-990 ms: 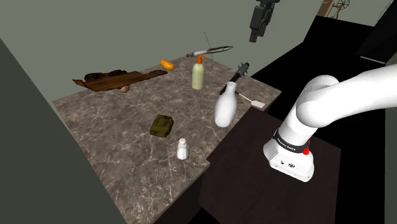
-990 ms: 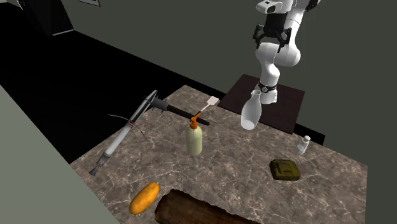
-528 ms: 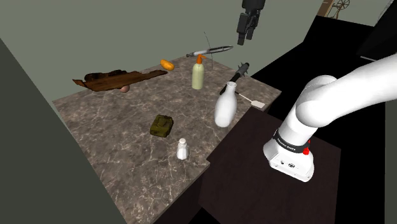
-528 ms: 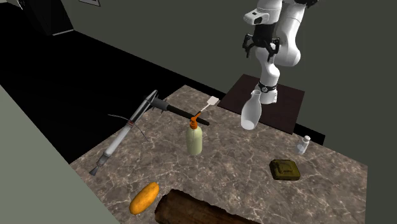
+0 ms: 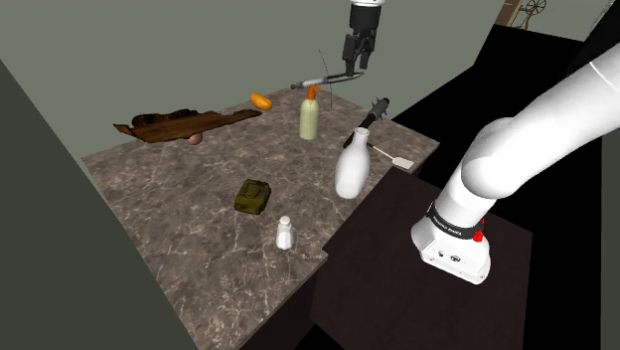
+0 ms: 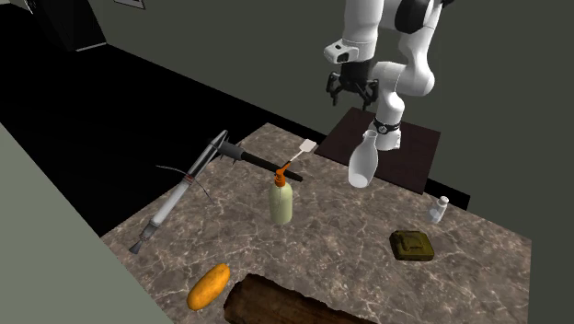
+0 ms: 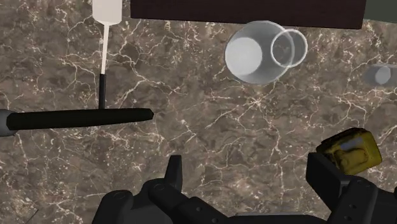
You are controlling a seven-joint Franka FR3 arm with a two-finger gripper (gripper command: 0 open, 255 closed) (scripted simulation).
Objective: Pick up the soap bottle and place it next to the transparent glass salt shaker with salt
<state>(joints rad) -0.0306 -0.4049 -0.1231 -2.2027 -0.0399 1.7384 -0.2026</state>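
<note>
1. Approach step: nothing is held yet. The gripper [image 5: 358,48] hangs high above the bottle [image 5: 310,117] and off to one side, jaws wide apart and empty.
2. The bottle stands upright on the table [image 5: 179,209].
3. The shaker [image 5: 285,233] stands well apart from the bottle, past a white jug [image 5: 352,164].
4. Next move, as I judge it: shift over the bottle, descend, straddle its body, close.
</note>
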